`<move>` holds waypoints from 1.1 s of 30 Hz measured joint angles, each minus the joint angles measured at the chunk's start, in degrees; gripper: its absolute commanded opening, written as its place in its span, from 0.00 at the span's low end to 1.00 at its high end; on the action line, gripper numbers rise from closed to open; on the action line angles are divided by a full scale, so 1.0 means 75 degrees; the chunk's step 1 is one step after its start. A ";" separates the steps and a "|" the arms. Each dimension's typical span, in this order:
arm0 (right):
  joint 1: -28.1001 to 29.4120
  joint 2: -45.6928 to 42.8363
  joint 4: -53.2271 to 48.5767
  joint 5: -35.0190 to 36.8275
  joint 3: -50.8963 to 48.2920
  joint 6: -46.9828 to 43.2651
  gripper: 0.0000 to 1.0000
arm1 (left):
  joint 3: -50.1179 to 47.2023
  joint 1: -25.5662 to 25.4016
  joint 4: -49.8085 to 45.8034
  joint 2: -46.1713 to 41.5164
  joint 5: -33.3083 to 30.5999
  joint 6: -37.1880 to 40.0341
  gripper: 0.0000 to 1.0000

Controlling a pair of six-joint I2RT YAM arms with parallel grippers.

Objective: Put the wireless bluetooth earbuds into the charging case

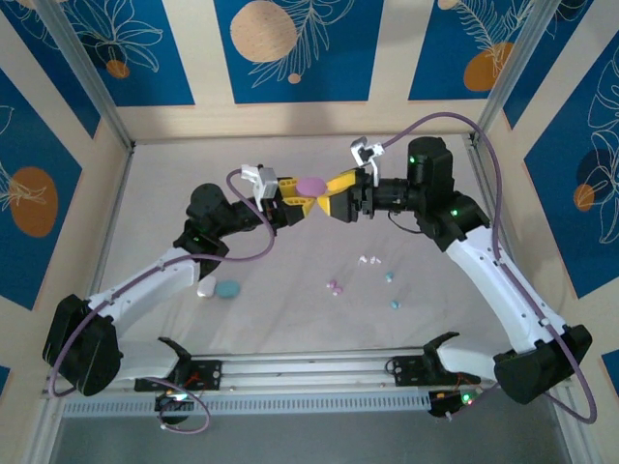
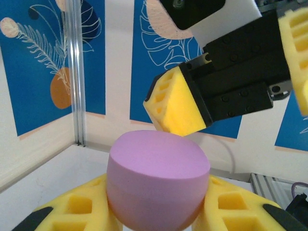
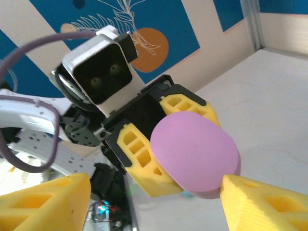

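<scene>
My left gripper (image 1: 306,194) (image 2: 157,195) is shut on a pink-purple charging case (image 1: 311,183) (image 2: 158,178) (image 3: 195,154), held up above the table's back middle. My right gripper (image 1: 333,196) (image 3: 156,185) faces it, open, its yellow fingers (image 3: 264,207) straddling the case; one fingertip sits right at the case's rim. The tiny earbuds lie loose on the table: a white pair (image 1: 368,259), a pink pair (image 1: 335,286) and two teal buds (image 1: 390,276) (image 1: 395,304).
A teal case (image 1: 228,289) and a white case (image 1: 205,287) rest beside the left arm's forearm. Metal frame posts (image 1: 97,87) and patterned blue walls close in the table. A rail (image 1: 309,372) runs along the near edge.
</scene>
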 measured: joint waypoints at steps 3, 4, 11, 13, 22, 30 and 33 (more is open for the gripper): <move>0.0087 0.0117 -0.0230 0.0347 0.0000 -0.0498 0.72 | -0.0009 -0.0038 0.0143 0.0009 0.0055 -0.0137 0.23; 0.0108 0.0181 -0.0291 0.0475 0.0000 -0.0615 0.72 | -0.0012 -0.0050 0.0189 0.0009 0.0070 -0.0166 0.23; 0.0143 0.0291 -0.0463 0.0848 0.0000 -0.0935 0.73 | -0.0012 -0.0064 0.0274 0.0064 0.0143 -0.0224 0.23; 0.0137 0.0291 -0.0455 0.0863 0.0000 -0.0906 0.73 | -0.0012 -0.0064 0.0268 0.0070 0.0149 -0.0224 0.23; -0.0254 0.0341 -0.0385 0.0708 0.0020 -0.0297 0.71 | -0.0012 -0.0061 0.0087 0.0073 0.0140 -0.0221 0.23; -0.0790 0.0609 -0.0189 0.0775 0.0248 0.0393 0.71 | -0.0009 -0.0087 -0.0079 0.0085 0.0420 -0.0219 0.23; -0.0778 0.0711 -0.0262 0.0764 0.0338 0.0530 0.71 | -0.0009 -0.0085 -0.0099 0.0085 0.0399 -0.0219 0.23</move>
